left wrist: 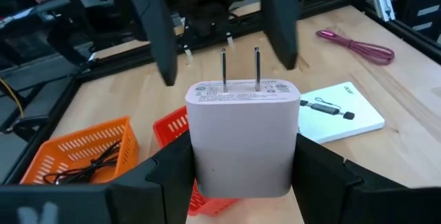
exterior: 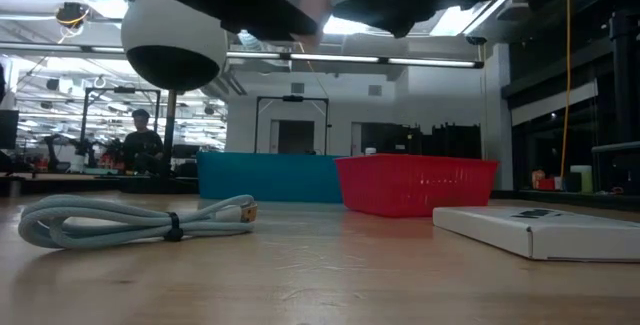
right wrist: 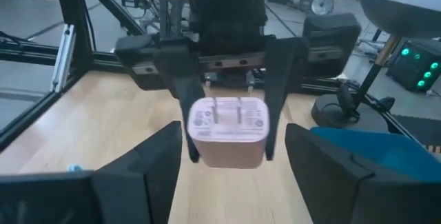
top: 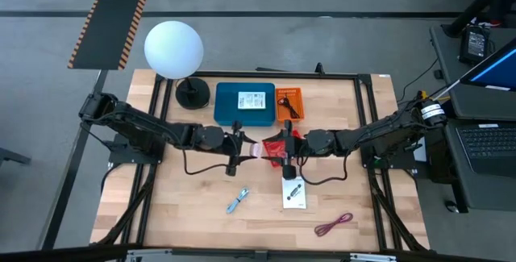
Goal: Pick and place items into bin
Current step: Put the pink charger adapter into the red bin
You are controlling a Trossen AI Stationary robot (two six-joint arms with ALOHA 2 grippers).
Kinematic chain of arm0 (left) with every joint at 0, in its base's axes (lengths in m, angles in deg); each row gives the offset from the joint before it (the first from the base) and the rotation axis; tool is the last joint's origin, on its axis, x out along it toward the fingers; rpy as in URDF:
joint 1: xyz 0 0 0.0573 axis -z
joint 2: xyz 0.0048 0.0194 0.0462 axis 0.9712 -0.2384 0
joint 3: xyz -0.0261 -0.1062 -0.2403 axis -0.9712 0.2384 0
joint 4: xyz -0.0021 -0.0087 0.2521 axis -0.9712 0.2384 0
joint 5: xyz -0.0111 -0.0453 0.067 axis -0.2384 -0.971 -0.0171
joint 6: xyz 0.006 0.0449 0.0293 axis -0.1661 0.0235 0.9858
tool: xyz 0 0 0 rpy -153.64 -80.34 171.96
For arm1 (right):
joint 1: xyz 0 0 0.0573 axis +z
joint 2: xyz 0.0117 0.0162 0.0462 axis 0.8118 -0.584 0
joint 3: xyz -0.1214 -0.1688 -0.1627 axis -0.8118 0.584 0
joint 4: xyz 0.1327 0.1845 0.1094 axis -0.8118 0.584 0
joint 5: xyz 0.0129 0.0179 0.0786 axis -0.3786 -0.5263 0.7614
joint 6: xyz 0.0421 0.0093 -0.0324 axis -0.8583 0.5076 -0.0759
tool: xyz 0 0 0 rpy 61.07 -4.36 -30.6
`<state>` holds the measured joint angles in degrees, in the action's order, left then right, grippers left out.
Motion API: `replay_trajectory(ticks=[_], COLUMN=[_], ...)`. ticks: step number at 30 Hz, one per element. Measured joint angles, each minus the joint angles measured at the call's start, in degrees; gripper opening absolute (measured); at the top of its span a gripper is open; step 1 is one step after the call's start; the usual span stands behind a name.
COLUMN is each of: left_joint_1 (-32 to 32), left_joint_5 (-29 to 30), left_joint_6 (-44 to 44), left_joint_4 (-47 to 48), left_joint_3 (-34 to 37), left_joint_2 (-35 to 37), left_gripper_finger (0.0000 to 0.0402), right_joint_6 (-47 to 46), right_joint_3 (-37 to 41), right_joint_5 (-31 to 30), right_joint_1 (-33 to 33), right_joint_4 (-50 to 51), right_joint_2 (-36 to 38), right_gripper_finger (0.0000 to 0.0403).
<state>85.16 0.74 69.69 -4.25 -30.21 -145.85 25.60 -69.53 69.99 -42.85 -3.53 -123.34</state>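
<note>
The pink cube (left wrist: pixel 241 138), a plug block with two metal prongs, hangs in the air between both arms at mid-table (top: pixel 258 150). My left gripper (left wrist: pixel 242 160) is shut on it. My right gripper (right wrist: pixel 234 154) faces it, open; its fingers stand wide on either side of the cube's free end, apart from it. One white card (top: pixel 294 193) lies flat on the wood, another (top: pixel 251 100) inside the blue bin (top: pixel 224 106). The blue-silver bundled cable and the maroon cable (top: pixel 333 225) rest on the table. A black cable (left wrist: pixel 83 165) sits in the orange basket (top: pixel 289 103). My left gripper pinches the pink cube's body by its two opposite side faces (left wrist: pixel 196 148), between the two fingers (left wrist: pixel 172 165). The fingers come in level from the table's left. The prongs (left wrist: pixel 240 69) point up. The cube is lifted clear, just left of the red basket (left wrist: pixel 172 124).
The white globe lamp (top: pixel 173 48) on its black base (top: pixel 192 93) stands at the far left. The red basket (exterior: pixel 415 183) sits under my right gripper, with the blue bin and orange basket beyond it. Bare wood lies near the table's front left.
</note>
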Motion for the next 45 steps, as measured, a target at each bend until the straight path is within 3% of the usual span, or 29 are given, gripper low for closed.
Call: replay_trajectory(ticks=[10, 16, 28, 34, 40, 45], left_joint_1=[-1.6, -1.78, -2.66, -3.66, -3.92, -3.87], left_joint_5=[-3.39, -4.04, -4.83, -6.49, -6.01, -5.57], left_joint_6=[-0.16, -0.16, 0.89, 0.04, -0.07, 0.31], left_joint_4=[-1.56, -1.27, -2.56, -2.81, -2.48, -2.5], left_joint_3=[-0.02, -0.02, -0.02, -0.02, 0.0, 0.0], left_joint_2=[-0.02, -0.04, -0.04, -0.39, -0.57, -0.57], left_gripper_finger=[0.0192, 0.0193, 0.0192, 0.0192, 0.0193, 0.0196], right_joint_6=[-1.22, 3.36, 3.45, 4.84, 5.01, 5.43], right_joint_3=[0.03, 0.09, 0.07, 0.07, 0.07, 0.07], right_joint_5=[0.06, 0.04, 0.01, 0.04, -0.25, -0.2], right_joint_1=[-0.23, -0.44, -0.7, -1.46, -1.51, -1.51], right_joint_4=[-2.06, -7.55, -7.07, -7.71, -7.3, -7.23], right_joint_2=[-2.37, -4.5, -4.5, -4.5, -4.48, -4.46], right_gripper_finger=[0.0238, 0.0238, 0.0237, 0.0212, 0.016, 0.0159])
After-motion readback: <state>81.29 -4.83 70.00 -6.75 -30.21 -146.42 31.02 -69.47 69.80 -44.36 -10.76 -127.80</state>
